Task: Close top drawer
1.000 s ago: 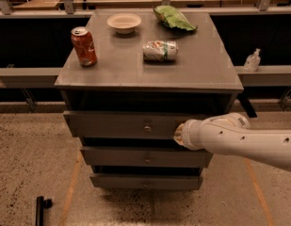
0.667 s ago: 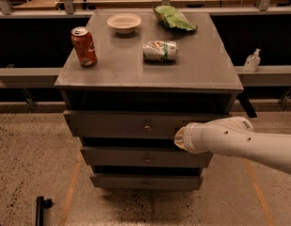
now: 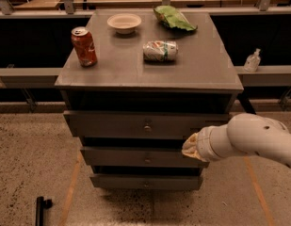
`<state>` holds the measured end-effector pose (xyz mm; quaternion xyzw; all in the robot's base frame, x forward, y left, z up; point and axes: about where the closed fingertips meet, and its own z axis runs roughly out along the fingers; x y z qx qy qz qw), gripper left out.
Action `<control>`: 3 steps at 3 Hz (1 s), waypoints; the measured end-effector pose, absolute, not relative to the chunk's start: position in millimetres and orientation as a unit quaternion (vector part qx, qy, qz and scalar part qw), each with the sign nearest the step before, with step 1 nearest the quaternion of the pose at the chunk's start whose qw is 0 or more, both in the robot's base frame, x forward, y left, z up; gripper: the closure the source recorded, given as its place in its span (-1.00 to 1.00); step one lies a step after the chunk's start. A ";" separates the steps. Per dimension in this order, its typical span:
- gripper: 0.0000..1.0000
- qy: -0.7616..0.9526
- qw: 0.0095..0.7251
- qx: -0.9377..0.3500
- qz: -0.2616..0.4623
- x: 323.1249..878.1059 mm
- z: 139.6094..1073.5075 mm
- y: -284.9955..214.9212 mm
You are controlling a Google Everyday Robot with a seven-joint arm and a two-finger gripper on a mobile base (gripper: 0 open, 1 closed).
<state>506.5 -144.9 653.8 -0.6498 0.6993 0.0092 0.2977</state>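
Observation:
The top drawer [image 3: 135, 124] is the uppermost of three grey drawers in the cabinet, with a small round metal knob [image 3: 147, 127] at its middle. Its front stands out a little from the cabinet, with a dark gap above it. My white arm reaches in from the right. My gripper [image 3: 191, 147] is at the arm's tip, against the lower right part of the top drawer's front, just above the middle drawer [image 3: 140, 157].
On the cabinet top [image 3: 201, 74] stand a red soda can [image 3: 84, 46], a white bowl [image 3: 124, 22], a green chip bag [image 3: 173, 18] and a crushed can [image 3: 160, 51]. A bottle [image 3: 252, 60] sits on a ledge at right. A black object [image 3: 40, 210] lies on the floor.
My arm has shifted slightly right along the drawer front. The drawer front looks about the same.

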 end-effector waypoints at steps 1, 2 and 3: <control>1.00 0.700 0.315 -0.640 0.038 473.0 717.4 -151.5; 1.00 0.695 0.345 -0.630 0.033 463.4 768.6 -152.8; 0.62 0.695 0.346 -0.630 0.034 462.6 769.7 -152.0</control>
